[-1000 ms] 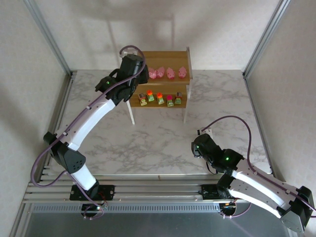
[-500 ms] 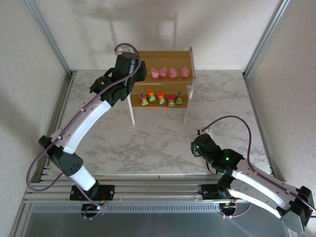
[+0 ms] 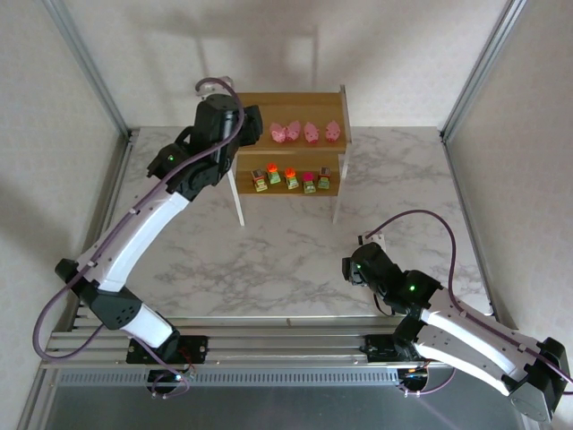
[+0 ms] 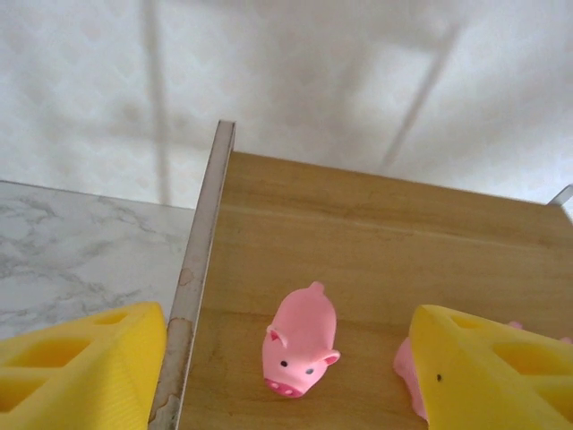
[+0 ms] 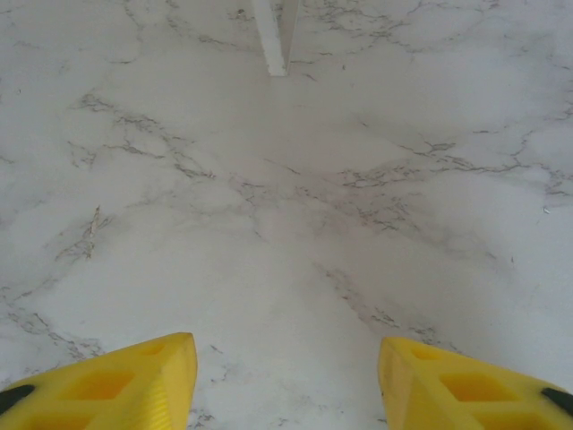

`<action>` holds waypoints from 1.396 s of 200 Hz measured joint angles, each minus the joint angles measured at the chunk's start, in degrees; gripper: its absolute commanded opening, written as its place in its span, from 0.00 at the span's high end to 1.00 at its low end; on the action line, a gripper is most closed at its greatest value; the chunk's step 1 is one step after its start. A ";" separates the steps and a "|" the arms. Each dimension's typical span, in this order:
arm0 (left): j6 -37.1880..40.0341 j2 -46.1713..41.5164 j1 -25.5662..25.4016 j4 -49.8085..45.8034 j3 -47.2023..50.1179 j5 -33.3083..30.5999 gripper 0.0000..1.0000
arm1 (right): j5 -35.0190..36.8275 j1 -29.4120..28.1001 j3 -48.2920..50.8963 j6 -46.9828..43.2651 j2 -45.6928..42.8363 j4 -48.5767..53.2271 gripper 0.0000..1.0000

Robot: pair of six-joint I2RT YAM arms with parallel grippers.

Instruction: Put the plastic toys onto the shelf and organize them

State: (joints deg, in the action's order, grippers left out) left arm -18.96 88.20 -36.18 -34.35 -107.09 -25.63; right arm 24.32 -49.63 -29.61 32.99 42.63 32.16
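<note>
On the upper tier of the shelf (image 3: 300, 106), at the far side of the table (image 3: 286, 255), pink pigs (image 3: 304, 133) are lined in a row, and five blocky toys (image 3: 292, 178) are ranged on the lower tier. The left claw (image 4: 288, 315) is held open over the upper tier's left end, a pig (image 4: 300, 340) lying untouched between its fingers. The right claw (image 5: 286, 345) is held open over bare table, near right

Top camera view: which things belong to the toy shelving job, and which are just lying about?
Job: pink pig toys, green-based blocky toys, wooden shelf.
Just there: marble table, metal frame posts.
</note>
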 measured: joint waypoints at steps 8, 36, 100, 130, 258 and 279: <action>0.15 -0.74 0.00 0.44 0.59 -0.20 0.25 | 0.04 0.00 0.00 0.07 0.07 0.00 0.39; 0.96 -3.89 0.00 2.34 3.67 -1.38 0.16 | 0.11 0.00 0.00 0.46 0.17 0.04 0.24; 1.42 -13.25 0.46 8.63 17.44 -3.52 0.00 | 1.20 0.72 0.00 1.16 1.75 0.20 0.01; 1.31 -17.94 2.25 12.46 26.60 -3.50 0.00 | 1.14 3.04 -0.09 0.92 4.00 0.17 0.01; -3.30 -30.36 22.36 39.65 69.59 10.10 0.00 | 7.91 24.15 -10.03 -6.16 9.73 -4.17 0.01; -1.01 -30.34 22.43 46.95 74.95 9.46 0.00 | 8.46 26.80 -10.05 -8.83 12.76 -8.13 0.01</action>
State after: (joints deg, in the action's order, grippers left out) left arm -19.97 57.87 -13.76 12.60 -32.14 -16.16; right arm 32.77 -22.83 -39.66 24.16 55.40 24.03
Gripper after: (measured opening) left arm 0.995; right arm 0.991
